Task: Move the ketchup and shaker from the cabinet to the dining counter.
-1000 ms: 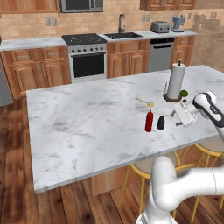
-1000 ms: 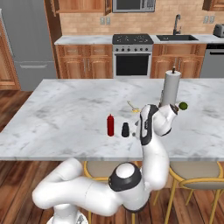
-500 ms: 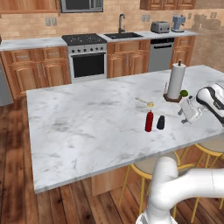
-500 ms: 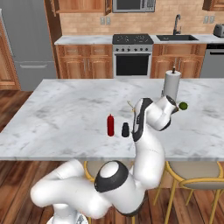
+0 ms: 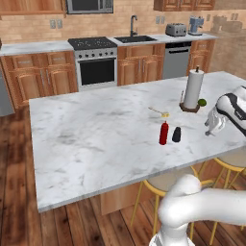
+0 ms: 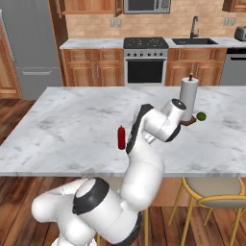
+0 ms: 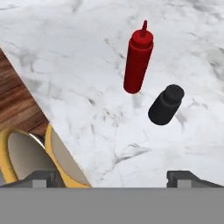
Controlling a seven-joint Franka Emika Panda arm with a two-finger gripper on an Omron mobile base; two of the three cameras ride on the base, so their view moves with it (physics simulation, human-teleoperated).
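My gripper is hanging open and empty above the counter; ahead of it, ketchup and shaker are standing upright, close together.

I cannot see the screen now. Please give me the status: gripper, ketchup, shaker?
Gripper open, empty, off to the side of both. Ketchup and shaker upright, side by side on dining counter. Nothing in the way.

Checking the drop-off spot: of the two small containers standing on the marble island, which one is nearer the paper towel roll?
The small black shaker. It stands on the side of the slim red ketchup bottle facing the white paper towel roll; the red bottle is taller and farther off.
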